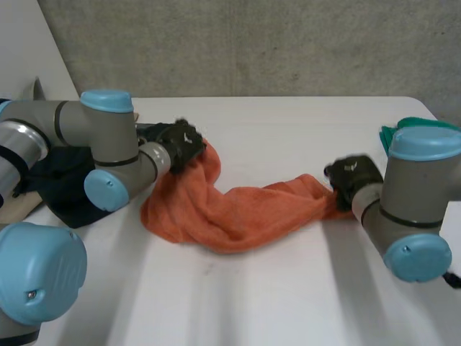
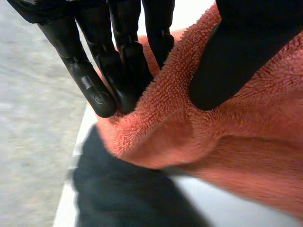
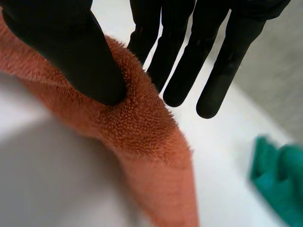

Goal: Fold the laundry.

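Orange towel (image 1: 238, 213) is pinched at each end, thumb against fingers, by the left hand (image 1: 180, 144) and the right hand (image 1: 353, 175). A dark cloth (image 1: 63, 189) is half hidden.

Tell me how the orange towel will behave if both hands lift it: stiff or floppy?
Probably floppy: the orange towel lies bunched in soft folds between the left hand and the right hand, so its middle would likely droop. Its fuzzy pile looks grippy, so the pinches should hardly slip.
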Action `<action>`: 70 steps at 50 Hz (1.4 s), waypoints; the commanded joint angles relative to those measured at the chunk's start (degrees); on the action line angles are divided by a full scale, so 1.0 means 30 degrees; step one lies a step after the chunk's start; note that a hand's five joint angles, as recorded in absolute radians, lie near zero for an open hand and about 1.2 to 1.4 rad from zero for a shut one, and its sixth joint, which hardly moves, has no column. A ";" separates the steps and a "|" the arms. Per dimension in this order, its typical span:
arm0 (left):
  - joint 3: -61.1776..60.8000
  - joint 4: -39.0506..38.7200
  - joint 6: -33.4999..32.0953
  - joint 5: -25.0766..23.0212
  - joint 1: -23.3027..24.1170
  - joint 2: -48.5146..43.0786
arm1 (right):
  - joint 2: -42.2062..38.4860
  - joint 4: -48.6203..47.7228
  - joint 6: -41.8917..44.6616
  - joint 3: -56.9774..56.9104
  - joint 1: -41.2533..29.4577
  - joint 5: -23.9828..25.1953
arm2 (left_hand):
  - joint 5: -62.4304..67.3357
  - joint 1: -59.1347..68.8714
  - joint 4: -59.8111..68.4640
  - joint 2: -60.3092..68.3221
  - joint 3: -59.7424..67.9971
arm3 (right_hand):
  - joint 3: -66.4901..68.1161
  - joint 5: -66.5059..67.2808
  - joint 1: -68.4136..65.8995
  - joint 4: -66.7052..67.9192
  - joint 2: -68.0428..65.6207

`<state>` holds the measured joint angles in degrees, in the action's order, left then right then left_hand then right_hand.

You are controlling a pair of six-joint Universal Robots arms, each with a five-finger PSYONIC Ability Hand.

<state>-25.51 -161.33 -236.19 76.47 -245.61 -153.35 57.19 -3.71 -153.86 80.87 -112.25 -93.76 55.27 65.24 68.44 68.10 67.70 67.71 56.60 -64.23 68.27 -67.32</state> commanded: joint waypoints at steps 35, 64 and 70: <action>-1.7564 -0.5698 1.3716 0.5099 0.1857 0.9604 | 0.1300 -0.4153 0.0717 0.2567 0.2816 0.2863 | 0.4027 0.4037 0.2971 0.3083 0.3218 | 0.4097 0.4468 -0.5256 0.3911 -0.4228; -1.0163 -0.4496 0.5462 0.4042 -0.4350 0.6269 | 0.2061 -0.5853 0.2478 0.5064 0.2847 0.3128 | -1.8424 -1.8414 -1.9481 -1.9368 -1.9234 | 0.4097 0.4468 -0.5256 0.3911 -0.4228; -0.7671 -0.3382 0.4054 0.3544 -0.4585 0.3572 | 0.2061 -0.5853 0.2478 0.5181 0.2935 0.3099 | -1.5061 -1.5051 -1.6118 -1.6005 -1.5871 | 0.4097 0.4468 -0.5256 0.3911 -0.4228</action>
<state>-54.76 -174.62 -220.61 88.31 -258.97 -135.76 63.41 -21.28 -146.47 96.09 -103.65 -84.39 2.90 12.10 11.66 11.60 11.99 67.95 56.58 -64.23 68.50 -67.32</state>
